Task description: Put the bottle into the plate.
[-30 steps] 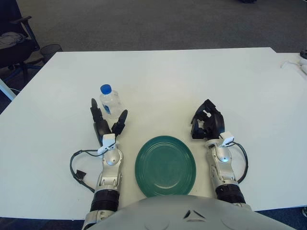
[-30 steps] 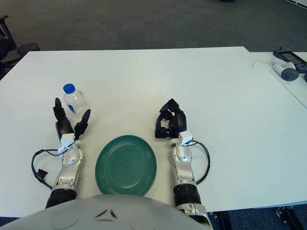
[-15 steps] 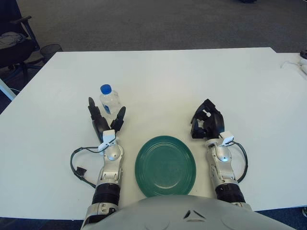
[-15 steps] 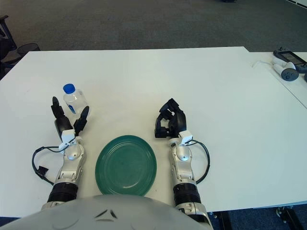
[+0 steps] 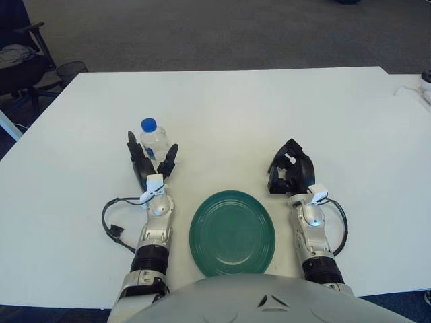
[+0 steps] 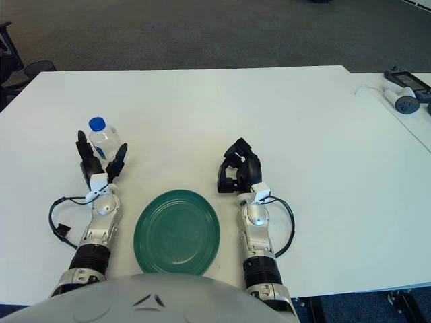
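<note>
A small clear bottle (image 5: 154, 140) with a blue cap stands upright on the white table (image 5: 229, 108), left of centre. My left hand (image 5: 152, 159) is right in front of it, fingers spread on either side of the bottle's lower body, open and holding nothing. The green plate (image 5: 232, 233) lies near the front edge between my two forearms. My right hand (image 5: 289, 173) shows to the right of the plate with its fingers curled and empty.
A dark office chair (image 5: 20, 60) stands off the table's far left corner. White and grey devices (image 6: 399, 94) sit on a second table at the far right. A black cable (image 5: 114, 229) loops beside my left forearm.
My left hand has moved forward towards the bottle, so its spread fingers now flank the bottle's base. The bottle, plate and right hand have not moved.
</note>
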Robot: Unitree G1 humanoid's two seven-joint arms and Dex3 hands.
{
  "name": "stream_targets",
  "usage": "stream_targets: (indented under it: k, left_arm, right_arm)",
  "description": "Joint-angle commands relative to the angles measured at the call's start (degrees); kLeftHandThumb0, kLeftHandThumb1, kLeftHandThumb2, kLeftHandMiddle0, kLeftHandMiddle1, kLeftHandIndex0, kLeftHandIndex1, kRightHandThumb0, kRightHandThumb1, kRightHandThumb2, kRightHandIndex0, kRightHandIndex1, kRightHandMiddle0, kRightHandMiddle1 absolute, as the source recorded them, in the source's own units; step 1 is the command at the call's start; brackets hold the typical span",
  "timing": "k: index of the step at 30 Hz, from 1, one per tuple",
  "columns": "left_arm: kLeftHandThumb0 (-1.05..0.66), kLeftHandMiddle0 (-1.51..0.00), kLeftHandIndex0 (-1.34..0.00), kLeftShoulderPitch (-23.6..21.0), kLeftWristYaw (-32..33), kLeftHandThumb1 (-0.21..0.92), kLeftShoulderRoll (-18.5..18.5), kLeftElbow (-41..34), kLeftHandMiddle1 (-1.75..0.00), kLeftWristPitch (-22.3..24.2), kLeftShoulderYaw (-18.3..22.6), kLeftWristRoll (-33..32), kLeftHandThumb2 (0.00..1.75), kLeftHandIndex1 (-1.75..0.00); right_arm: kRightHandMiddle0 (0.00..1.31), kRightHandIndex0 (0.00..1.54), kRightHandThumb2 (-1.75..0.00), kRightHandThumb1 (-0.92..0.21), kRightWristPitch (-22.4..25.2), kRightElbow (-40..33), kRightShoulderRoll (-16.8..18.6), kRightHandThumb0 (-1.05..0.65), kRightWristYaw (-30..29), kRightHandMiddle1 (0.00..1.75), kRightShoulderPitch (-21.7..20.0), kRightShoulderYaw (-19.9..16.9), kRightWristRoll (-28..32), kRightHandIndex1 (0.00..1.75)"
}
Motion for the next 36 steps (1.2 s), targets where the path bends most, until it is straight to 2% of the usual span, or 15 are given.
stream_targets:
  k: [1, 17, 36]
  left_arm:
    - [-1.05, 0.00, 0.00, 0.50, -1.45, 0.92, 0.87, 4.03, -0.44, 1.42, 0.07, -0.66, 0.10, -0.31]
    - [-1.05, 0.00, 0.00, -3.79, -3.61, 0.91, 3.78, 11.87, -0.52, -0.99, -0.04, -1.14, 0.08, -0.39]
    - [-1.05, 0.00, 0.00, -7.55, -2.62, 0.91, 4.96, 17.34, -0.67, -1.87, -0.04, -1.01, 0.06, -0.65]
  right_arm:
    - [0.66, 0.92, -1.71, 0.05, -0.96, 5.53, 1.91, 0.00, 0.00, 1.75, 3.68, -0.37, 1.74, 1.65]
    - [0.67, 0.93, -1.72, 0.07, -0.67, 4.68, 2.13, 0.00, -0.27, 1.75, 4.27, 0.07, 1.39, 1.65]
    - [0.67, 0.93, -1.72, 0.07, -0.19, 4.41, 2.03, 0.00, -1.12, 1.75, 4.56, 0.46, 1.28, 1.65]
